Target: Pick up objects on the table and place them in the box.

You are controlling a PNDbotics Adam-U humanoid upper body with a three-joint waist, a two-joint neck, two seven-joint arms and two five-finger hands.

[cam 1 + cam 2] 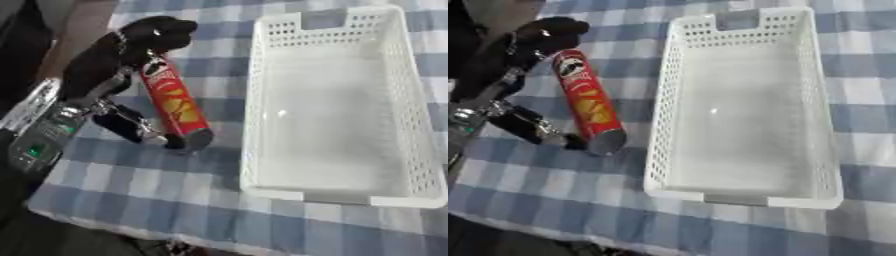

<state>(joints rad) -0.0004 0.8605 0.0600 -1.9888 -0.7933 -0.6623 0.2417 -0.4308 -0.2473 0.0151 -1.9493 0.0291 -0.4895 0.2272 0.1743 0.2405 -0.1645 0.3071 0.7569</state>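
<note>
Red can [586,104], lying on the checked cloth [175,200] just left of the white box [337,107], near end by the box's near corner. Left hand [150,36] open by the can's far end. Box empty.

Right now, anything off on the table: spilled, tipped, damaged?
Nothing spilled or damaged. The red chip can lies on its side on the checked cloth, left of the empty white basket. The left hand is open by its far end, thumb against its near end.
</note>
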